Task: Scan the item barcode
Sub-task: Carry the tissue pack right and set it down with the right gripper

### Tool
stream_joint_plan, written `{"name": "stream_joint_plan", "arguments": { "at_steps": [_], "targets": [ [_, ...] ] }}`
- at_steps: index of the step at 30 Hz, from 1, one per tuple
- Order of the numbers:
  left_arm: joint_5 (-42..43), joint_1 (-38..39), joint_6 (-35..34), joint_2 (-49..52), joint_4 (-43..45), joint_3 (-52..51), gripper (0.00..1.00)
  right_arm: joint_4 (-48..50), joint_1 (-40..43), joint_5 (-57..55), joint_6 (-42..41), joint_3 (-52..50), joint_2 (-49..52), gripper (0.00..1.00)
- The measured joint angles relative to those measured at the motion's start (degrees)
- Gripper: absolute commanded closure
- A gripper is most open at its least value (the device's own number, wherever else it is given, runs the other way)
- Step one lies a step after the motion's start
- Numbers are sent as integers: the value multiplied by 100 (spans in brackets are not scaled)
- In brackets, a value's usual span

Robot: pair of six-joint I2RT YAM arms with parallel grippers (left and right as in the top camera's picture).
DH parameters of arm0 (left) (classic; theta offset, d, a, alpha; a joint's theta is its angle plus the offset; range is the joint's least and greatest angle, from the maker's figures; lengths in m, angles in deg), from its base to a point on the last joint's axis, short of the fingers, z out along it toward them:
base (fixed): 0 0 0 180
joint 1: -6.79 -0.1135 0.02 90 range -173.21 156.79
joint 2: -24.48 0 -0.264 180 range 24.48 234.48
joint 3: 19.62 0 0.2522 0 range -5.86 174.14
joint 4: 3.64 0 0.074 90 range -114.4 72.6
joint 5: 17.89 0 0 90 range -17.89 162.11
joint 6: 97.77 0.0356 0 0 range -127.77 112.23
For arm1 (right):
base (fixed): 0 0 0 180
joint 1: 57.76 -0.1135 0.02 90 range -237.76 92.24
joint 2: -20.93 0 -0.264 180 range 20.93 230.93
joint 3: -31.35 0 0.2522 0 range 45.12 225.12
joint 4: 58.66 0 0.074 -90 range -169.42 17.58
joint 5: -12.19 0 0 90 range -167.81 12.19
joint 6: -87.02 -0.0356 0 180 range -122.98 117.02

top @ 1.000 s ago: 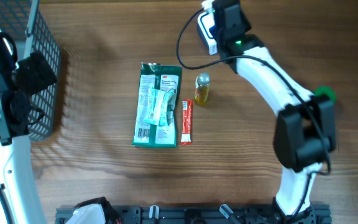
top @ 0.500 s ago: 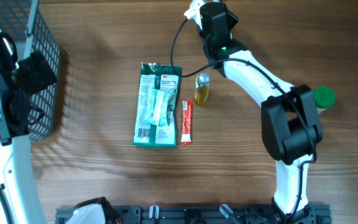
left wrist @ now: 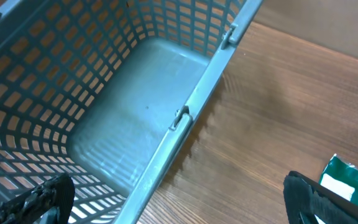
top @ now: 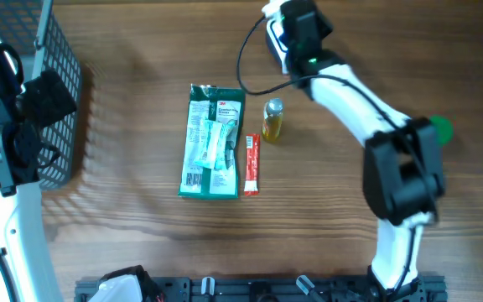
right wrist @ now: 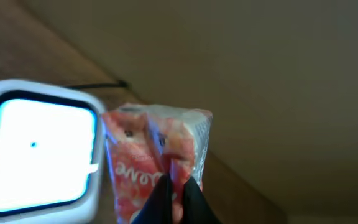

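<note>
Right wrist — crinkly pink packet [right wrist: 156, 148], perhaps foil

Table [top: 132, 243]: wood w/ visible grain, matt. Basket [left wrist: 194, 102]: grey-blue plastic lattice, smooth. Pink sachet [right wrist: 154, 146]: glossy crinkled film. Scanner [right wrist: 39, 149]: white plastic, smooth. Green pack [top: 212, 143]: shiny film.

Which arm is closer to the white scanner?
Right. The right gripper holds a pink packet beside the scanner; the left gripper is far off, above the basket.
</note>
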Motion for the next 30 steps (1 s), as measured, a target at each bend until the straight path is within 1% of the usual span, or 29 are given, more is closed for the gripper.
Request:
{"name": "stream_joint_plan", "arguments": {
  "at_steps": [2,3,4,5,7,9,10,13,17,18,19,20,21,23,25,28,30],
  "targets": [
    [0,0,0,0,0,0,0,-1016,173,208,-446,24,-695,96],
    [0,0,0,0,-4,0,0,-1714,302,433,-800,57,-1062,94],
    [0,0,0,0,0,0,0,-2653,511,798,-1346,101,-1467,94],
    [0,0,0,0,-20,0,0,-3576,699,1161,-1757,188,-1644,94],
    [0,0,0,4,-2,0,0,-5283,1141,1851,-2297,138,-1779,94],
    [0,0,0,4,0,0,0,-5805,1460,2234,-2651,-9,-1735,93],
    [0,0,0,4,-4,0,0,-5967,1687,2470,-2894,-247,-1725,92],
    [0,0,0,4,-7,0,0,-5790,2188,2844,-3311,-1069,-1700,90],
    [0,0,0,4,-4,0,0,-5248,2470,3018,-3757,-1941,-1650,86],
    [0,0,0,4,-2,0,0,-5132,2496,3021,-3823,-2068,-1648,79],
    [0,0,0,4,-2,0,0,-4992,2507,3029,-3877,-2175,-1648,62],
    [0,0,0,4,-2,0,0,-4857,2507,3038,-3941,-2225,-1648,55],
    [0,0,0,4,-2,0,0,-4627,2505,3051,-3978,-2267,-1648,55],
    [0,0,0,4,-2,0,0,-4325,2507,3077,-4002,-2293,-1648,60],
    [0,0,0,4,-2,0,0,-4223,2507,3307,-4098,-2315,-1648,63],
    [0,0,0,4,-2,0,0,-4203,2503,3956,-4229,-2424,-1648,69],
    [0,0,0,4,-2,0,0,-4207,2476,4201,-4253,-2557,-1648,69]
  ]
}}
